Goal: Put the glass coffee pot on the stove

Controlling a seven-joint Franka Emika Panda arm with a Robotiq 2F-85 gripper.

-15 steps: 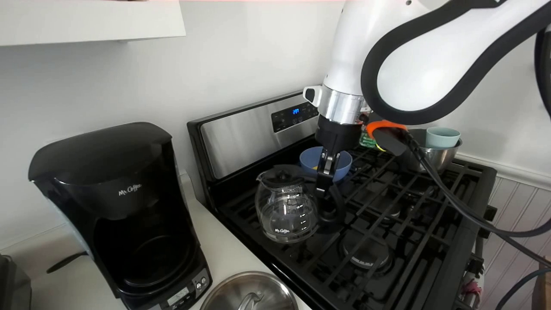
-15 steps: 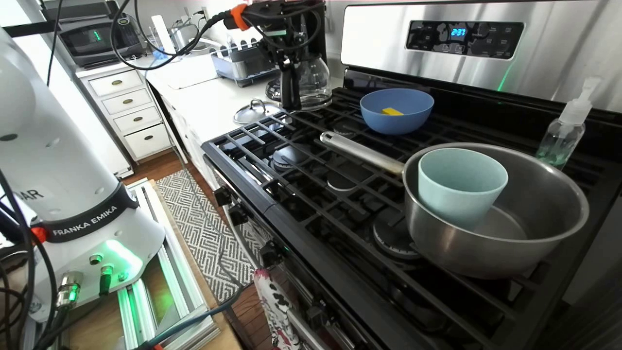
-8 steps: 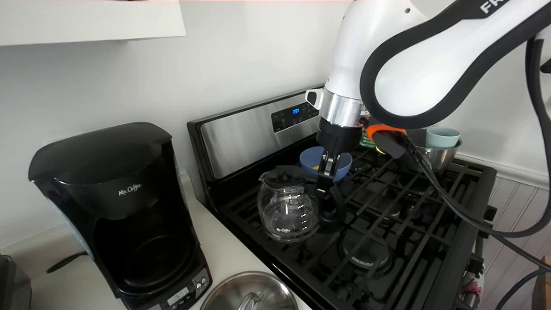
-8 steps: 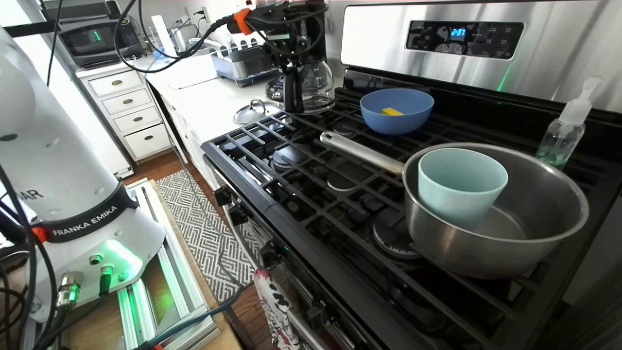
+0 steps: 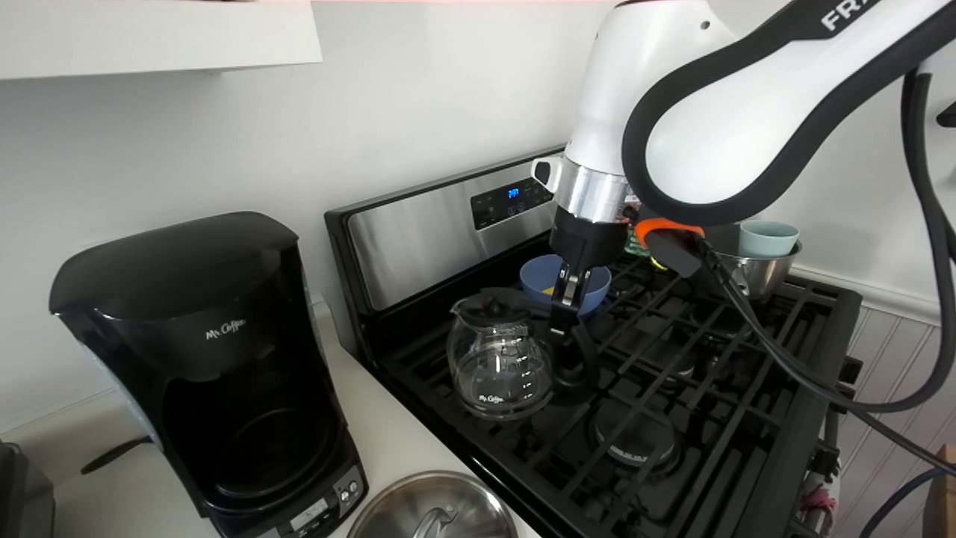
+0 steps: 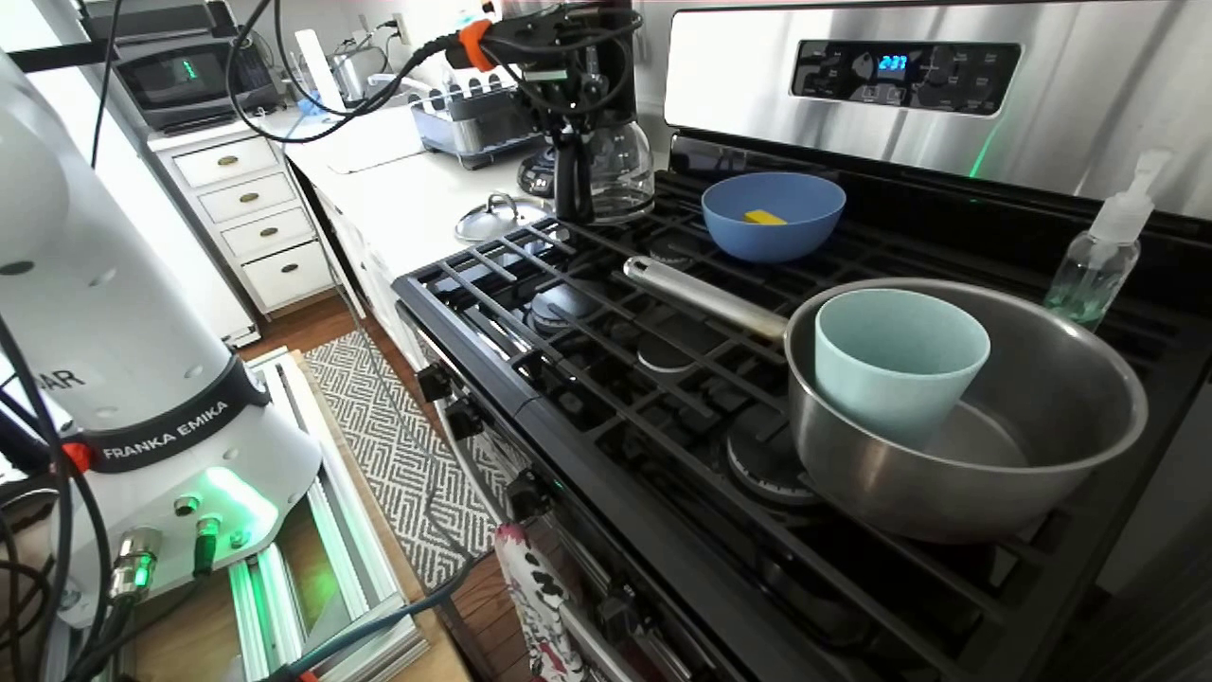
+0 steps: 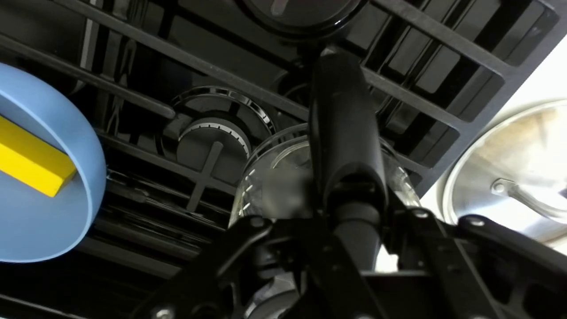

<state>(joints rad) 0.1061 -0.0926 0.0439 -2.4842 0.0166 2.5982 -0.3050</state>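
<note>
The glass coffee pot (image 5: 499, 373) is clear, with a black lid and black handle. It stands upright over the near burner area of the black stove (image 5: 426, 254), beside the counter edge; whether its base touches the grates I cannot tell. It also shows in an exterior view (image 6: 625, 175), partly behind its handle. My gripper (image 5: 562, 325) points down and is shut on the pot's handle. In the wrist view the handle (image 7: 350, 128) runs between the fingers of the gripper (image 7: 350, 210), and the glass (image 7: 252, 190) is partly hidden behind them.
A blue bowl (image 6: 772, 223) with a yellow block stands right beside the pot on the grates. A steel pan (image 6: 947, 493) holding a pale cup (image 6: 900, 360) and a soap bottle (image 6: 1098, 256) are farther along. The black coffee maker (image 5: 179, 299) and a lid (image 5: 433, 508) are on the counter.
The gripper and pot have moved slightly farther over the stove, away from the counter, mostly in the first half second. In the last half second they have barely moved.
</note>
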